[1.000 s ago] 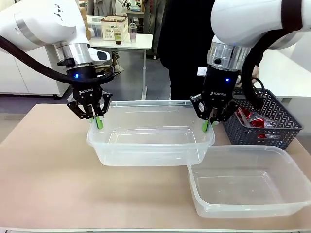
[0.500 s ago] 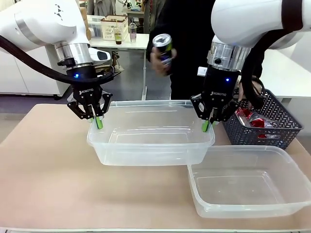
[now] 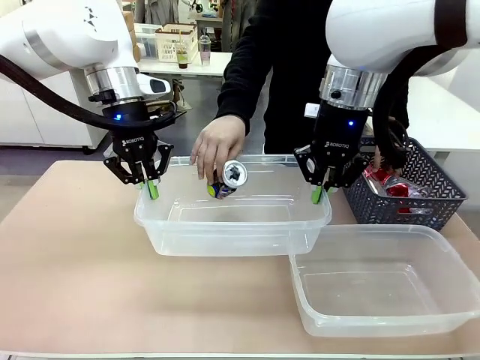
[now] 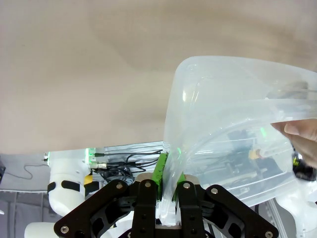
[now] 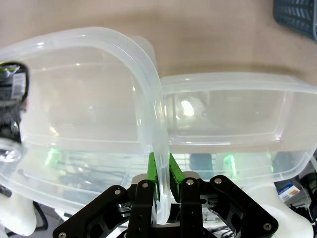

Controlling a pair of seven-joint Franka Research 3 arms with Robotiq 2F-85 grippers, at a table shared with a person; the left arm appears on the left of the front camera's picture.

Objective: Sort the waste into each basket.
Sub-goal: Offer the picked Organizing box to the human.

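Note:
A clear basket (image 3: 232, 225) is held at both ends. My left gripper (image 3: 148, 189) is shut on its left rim (image 4: 198, 99), and my right gripper (image 3: 322, 193) is shut on its right rim (image 5: 146, 99). A person's hand (image 3: 216, 146) reaches down from the far side and holds a drink can (image 3: 227, 178), silver-topped and dark-sided, just inside this basket. The can (image 5: 10, 94) also shows through the wall in the right wrist view. A second clear basket (image 3: 382, 289) lies on the table at the front right, partly under the first one's corner.
A dark lattice basket (image 3: 424, 187) stands at the back right with red-and-silver cans (image 3: 390, 184) inside, close behind my right gripper. The tan tabletop (image 3: 75, 262) is bare to the left and front. The person stands at the far edge.
The person's hand has come down from chest height with the can and now holds it in the held basket. Neither gripper has moved.

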